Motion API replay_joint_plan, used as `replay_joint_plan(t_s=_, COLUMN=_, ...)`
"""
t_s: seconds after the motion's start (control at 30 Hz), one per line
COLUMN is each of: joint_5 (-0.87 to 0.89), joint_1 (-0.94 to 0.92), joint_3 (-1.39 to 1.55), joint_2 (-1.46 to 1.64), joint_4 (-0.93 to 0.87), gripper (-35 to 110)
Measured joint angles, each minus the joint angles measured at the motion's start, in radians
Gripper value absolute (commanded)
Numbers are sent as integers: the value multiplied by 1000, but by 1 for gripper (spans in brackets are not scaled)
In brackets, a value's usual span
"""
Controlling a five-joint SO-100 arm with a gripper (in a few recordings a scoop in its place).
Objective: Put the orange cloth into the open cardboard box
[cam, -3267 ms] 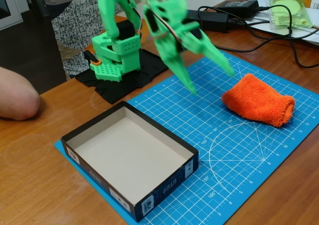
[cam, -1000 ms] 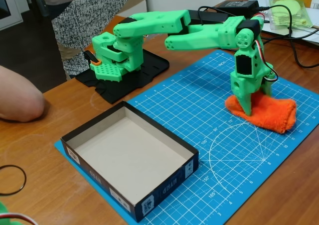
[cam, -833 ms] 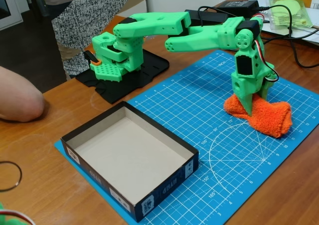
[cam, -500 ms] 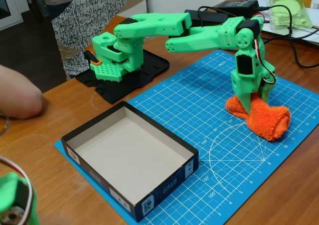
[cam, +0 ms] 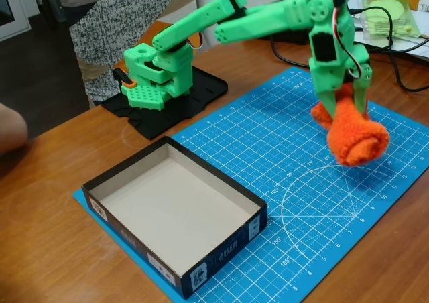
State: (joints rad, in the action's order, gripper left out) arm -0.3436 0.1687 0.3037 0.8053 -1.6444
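Note:
The orange cloth (cam: 352,137), a fluffy rolled bundle, hangs in the air above the right part of the blue cutting mat (cam: 281,182). My green gripper (cam: 343,102) points down and is shut on the cloth's upper part, with the roll drooping below the fingers. The open cardboard box (cam: 175,216), a shallow tray with black outer sides and beige inside, sits on the mat's left end, well to the left of and nearer than the cloth. Nothing lies in it.
The arm's green base (cam: 157,75) stands on a black pad at the back left. Black cables and a power brick (cam: 322,11) lie behind the mat. A person stands at the back left, with an arm (cam: 10,132) at the left edge.
The gripper closed on the cloth and lifted it clear of the mat; the arm has risen. The person's arm at the left pulled back toward the edge.

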Motion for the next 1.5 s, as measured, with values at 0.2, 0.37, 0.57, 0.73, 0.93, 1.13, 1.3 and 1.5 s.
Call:
replay_joint_plan(t_s=0.2, joint_5=92, joint_1=-147, joint_3=215, joint_2=324, joint_4=12, gripper=0)
replay_joint_plan(t_s=0.37, joint_5=94, joint_1=-278, joint_3=558, joint_2=630, joint_4=126, gripper=0)
replay_joint_plan(t_s=0.57, joint_5=106, joint_1=-482, joint_3=841, joint_2=853, joint_4=160, gripper=0)
replay_joint_plan(t_s=0.73, joint_5=184, joint_1=-644, joint_3=1052, joint_2=983, joint_4=209, gripper=0)
replay_joint_plan(t_s=0.93, joint_5=337, joint_1=-792, joint_3=1206, joint_2=1034, joint_4=236, gripper=0)
replay_joint_plan(t_s=1.13, joint_5=543, joint_1=-942, joint_3=1365, joint_2=1062, joint_4=385, gripper=0)
replay_joint_plan(t_s=1.3, joint_5=759, joint_1=-992, joint_3=1483, joint_2=1071, joint_4=525, gripper=0)
replay_joint_plan(t_s=1.5, joint_5=956, joint_1=-994, joint_3=1559, joint_2=1081, joint_4=641, gripper=0)
